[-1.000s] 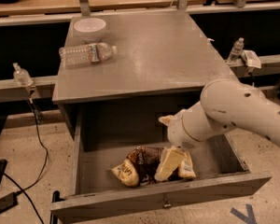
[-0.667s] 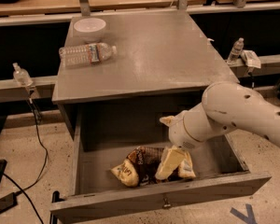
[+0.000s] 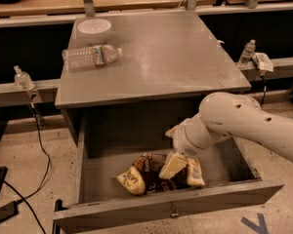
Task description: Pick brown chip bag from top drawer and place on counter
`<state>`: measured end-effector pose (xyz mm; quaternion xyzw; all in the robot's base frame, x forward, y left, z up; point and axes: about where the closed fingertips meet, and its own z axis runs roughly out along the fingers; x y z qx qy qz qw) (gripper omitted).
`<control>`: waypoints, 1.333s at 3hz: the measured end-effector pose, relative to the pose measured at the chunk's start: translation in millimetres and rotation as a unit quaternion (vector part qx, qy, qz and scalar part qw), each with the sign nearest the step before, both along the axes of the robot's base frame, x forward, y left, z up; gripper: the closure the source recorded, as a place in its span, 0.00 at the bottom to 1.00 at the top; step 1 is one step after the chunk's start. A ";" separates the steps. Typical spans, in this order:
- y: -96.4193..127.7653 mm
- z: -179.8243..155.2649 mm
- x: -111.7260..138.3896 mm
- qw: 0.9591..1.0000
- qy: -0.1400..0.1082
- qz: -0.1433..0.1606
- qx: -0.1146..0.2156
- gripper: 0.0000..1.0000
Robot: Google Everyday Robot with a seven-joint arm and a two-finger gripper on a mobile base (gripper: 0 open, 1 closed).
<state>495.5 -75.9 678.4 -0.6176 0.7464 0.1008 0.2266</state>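
Note:
The brown chip bag (image 3: 145, 168) lies crumpled on the floor of the open top drawer (image 3: 136, 209), near its front, with pale yellow ends showing. My gripper (image 3: 173, 149) reaches down into the drawer from the right on the white arm (image 3: 244, 126). It is open. One pale finger (image 3: 173, 165) lies over the right half of the bag and the other (image 3: 172, 130) is behind it, off the bag. The bag's right part is partly hidden by the gripper. The grey counter (image 3: 166, 57) is the cabinet top above the drawer.
A clear water bottle (image 3: 90, 56) lies on its side at the counter's back left, with a white bowl (image 3: 94, 28) behind it. Wooden tabletops run along the back. Small bottles (image 3: 247, 52) stand on side rails. A cable (image 3: 39, 145) hangs at the left.

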 end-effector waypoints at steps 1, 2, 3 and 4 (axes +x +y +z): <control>2.7 -18.5 3.7 1.000 0.011 -0.008 -0.004 0.54; 13.5 -15.8 -4.5 0.999 0.011 0.011 0.031 0.76; 30.1 16.2 -21.2 0.995 -0.011 0.045 0.093 0.99; 21.4 54.9 -35.9 0.990 -0.049 0.051 0.120 1.00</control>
